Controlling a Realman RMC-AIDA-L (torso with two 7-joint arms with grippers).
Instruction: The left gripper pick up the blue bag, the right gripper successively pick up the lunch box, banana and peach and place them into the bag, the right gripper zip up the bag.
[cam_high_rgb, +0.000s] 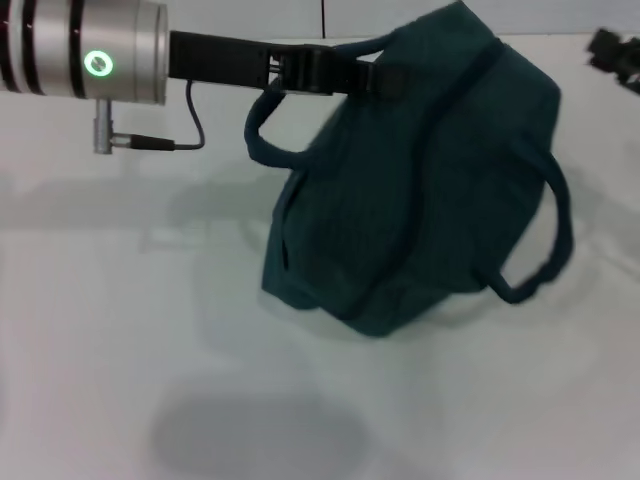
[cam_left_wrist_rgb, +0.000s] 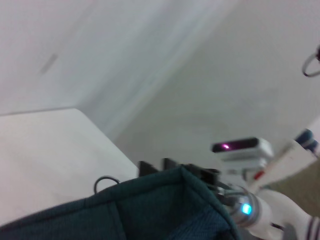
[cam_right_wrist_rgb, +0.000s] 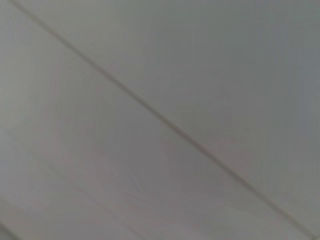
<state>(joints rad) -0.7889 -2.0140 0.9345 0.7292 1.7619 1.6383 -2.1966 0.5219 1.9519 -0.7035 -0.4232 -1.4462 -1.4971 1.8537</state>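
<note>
Your left gripper (cam_high_rgb: 330, 72) reaches in from left, clamped on bag (cam_high_rgb: 420, 190) at its top edge near one strap. Bag hangs tilted over white table (cam_high_rgb: 120, 330), looks closed. Right gripper (cam_high_rgb: 615, 52) far right, apart from bag; it holds nothing.

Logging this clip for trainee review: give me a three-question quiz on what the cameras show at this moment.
1. True or false: the left gripper is at the top of the blue bag.
2. Where is the right gripper? A) at the zipper B) away at the table's far right edge
3. Are lunch box, banana or peach visible?

Key: 1 true; 2 B; 3 no, none shows.
</note>
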